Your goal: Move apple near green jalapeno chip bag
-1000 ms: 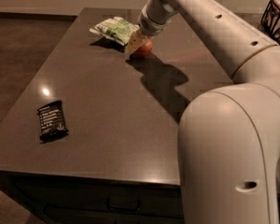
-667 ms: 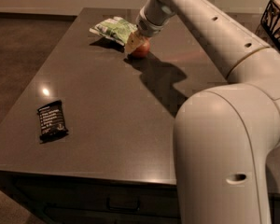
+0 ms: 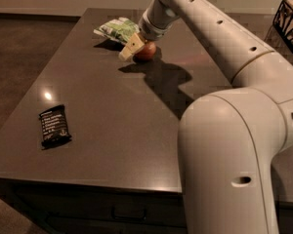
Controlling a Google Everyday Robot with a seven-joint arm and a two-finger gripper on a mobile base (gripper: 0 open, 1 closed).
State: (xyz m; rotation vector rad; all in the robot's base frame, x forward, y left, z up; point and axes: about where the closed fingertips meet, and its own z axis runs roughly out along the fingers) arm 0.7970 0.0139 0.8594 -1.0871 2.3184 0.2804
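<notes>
The apple point(image 3: 147, 51), small and red, sits on the dark table point(image 3: 117, 126) at the far end, just right of and in front of the green jalapeno chip bag point(image 3: 117, 29). The bag is green and white, crinkled, and lies flat about an apple's width away. My gripper point(image 3: 135, 50) reaches down from the right at the apple's left side, touching or almost touching it, between the apple and the bag. Its tan tip points down-left to the tabletop. The far side of the apple is hidden by the wrist.
A flat black wrapper with white text point(image 3: 54, 126) lies near the table's front left edge. A dark wire basket point(image 3: 289, 21) stands at the far right. My white arm point(image 3: 224, 145) fills the right front of the view and casts a shadow in front of the apple.
The gripper's tan tip now shows lower and further left of the apple, close to the table. The apple and the bag stay in about the same places.
</notes>
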